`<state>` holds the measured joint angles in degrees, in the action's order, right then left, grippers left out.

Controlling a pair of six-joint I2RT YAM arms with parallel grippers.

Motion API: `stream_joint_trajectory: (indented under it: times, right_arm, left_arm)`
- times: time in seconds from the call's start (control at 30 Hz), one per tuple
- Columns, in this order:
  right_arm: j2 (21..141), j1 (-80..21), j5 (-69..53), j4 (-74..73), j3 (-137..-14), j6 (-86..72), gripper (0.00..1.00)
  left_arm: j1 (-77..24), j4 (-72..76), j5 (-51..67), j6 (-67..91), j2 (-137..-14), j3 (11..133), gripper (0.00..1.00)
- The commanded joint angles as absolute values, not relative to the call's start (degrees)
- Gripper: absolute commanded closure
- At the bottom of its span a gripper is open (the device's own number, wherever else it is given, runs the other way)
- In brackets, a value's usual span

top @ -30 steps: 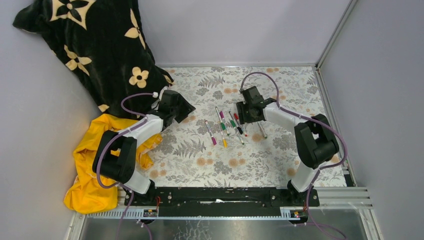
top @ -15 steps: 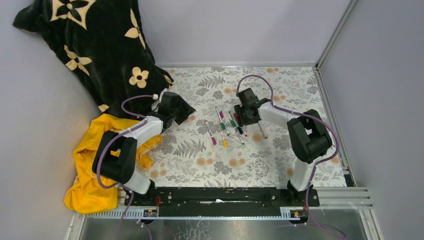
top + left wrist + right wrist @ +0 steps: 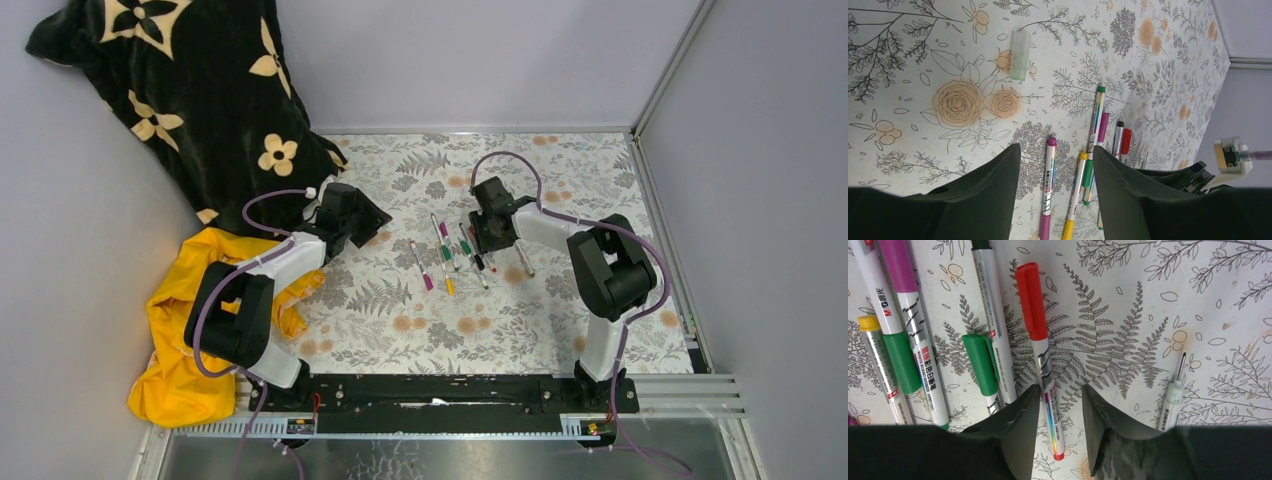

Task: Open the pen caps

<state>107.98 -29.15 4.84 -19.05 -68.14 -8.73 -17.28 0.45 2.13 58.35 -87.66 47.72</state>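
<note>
Left gripper [image 3: 1055, 150]: fingers spread, nothing between them; it sits left of centre in the overhead view. The pens [image 3: 455, 250] lie side by side at frame centre, most with pen caps [image 3: 980, 362] fitted. Right gripper [image 3: 1059, 388]: fingers parted, straddling the red-capped pen [image 3: 1048, 375] at its barrel without clamping it. An uncapped pen [image 3: 1172, 400] lies at lower right of the wrist view.

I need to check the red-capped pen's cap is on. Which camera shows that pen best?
Right wrist: the red-capped pen is close up, cap on, lying between the open fingers of the right gripper. Left wrist shows it small and distant. Top external shows it mostly hidden by that gripper.
</note>
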Motion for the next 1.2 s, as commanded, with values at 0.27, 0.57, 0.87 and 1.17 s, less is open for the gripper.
stream_joint_trajectory:
  times: [0.27,0.57,0.87,1.17]
  right_arm:
    - [108.7,-30.1,3.7,-18.3,-66.0,-9.7,0.99]
    - [101.2,-30.8,1.5,-18.4,-64.2,-10.0,1.00]
    - [92.5,-32.0,-2.2,-20.1,-63.2,-10.9,1.00]
    - [89.5,-32.7,-4.0,-21.5,-62.9,-11.2,1.00]
  left_arm:
    - [-17.6,4.3,4.0,59.7,-88.5,47.5,0.38]
    - [-18.8,10.3,10.3,60.0,-90.1,47.8,0.37]
    - [-21.1,18.4,17.8,62.1,-93.8,49.1,0.35]
    - [-23.6,22.8,19.6,64.0,-96.2,50.1,0.35]
